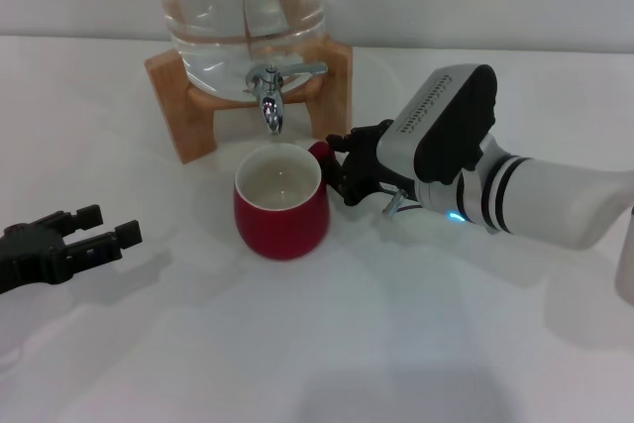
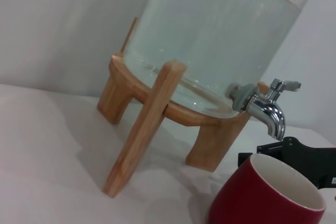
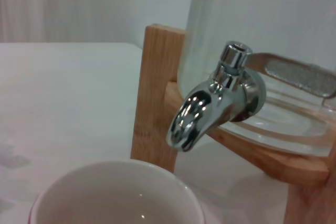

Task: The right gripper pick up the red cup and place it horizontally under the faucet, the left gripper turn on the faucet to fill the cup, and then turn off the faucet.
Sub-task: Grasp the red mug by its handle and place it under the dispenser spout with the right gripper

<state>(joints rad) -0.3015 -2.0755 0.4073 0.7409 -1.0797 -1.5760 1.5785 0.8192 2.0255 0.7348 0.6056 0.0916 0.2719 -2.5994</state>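
The red cup [image 1: 280, 215] stands upright on the white table, its cream inside showing no water, directly below the spout of the chrome faucet [image 1: 269, 86]. The faucet's flat lever [image 1: 302, 70] points sideways and no water runs. My right gripper [image 1: 339, 167] is at the cup's small handle on its right side, low over the table. My left gripper [image 1: 109, 227] rests open near the table's left front, far from the faucet. The left wrist view shows the faucet [image 2: 265, 108] above the cup [image 2: 262, 198]. In the right wrist view the spout [image 3: 194, 119] hangs over the cup's rim [image 3: 115, 171].
The clear water jar [image 1: 243, 7] sits on a wooden stand [image 1: 178, 96] at the back of the table. A pale object [image 1: 624, 274] shows at the right edge. Bare white tabletop lies between the left gripper and the cup.
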